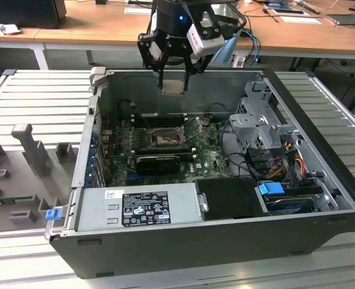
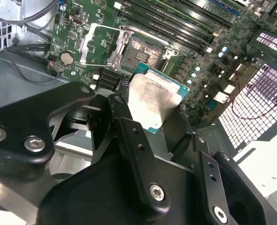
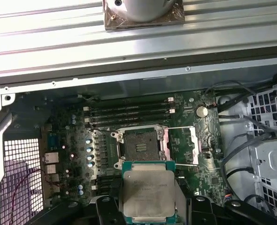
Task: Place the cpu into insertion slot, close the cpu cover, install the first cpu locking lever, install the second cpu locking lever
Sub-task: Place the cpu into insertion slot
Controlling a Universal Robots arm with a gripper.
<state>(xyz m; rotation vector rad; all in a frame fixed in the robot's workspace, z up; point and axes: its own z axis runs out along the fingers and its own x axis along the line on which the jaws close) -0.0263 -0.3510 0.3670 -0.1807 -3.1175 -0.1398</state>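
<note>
My gripper hangs over the back wall of the open computer case, shut on the cpu, a flat silvery square chip on a green base. In both wrist views the cpu sits between the black fingers, level and above the board. The insertion slot lies open and bare on the green motherboard, below and ahead of the chip. The cpu cover, a thin metal frame, is swung open beside the socket.
Long black RAM slots run behind the socket and a black card lies in front. A grey power supply, a metal drive cage and cables line the case. Grey fixtures stand outside it.
</note>
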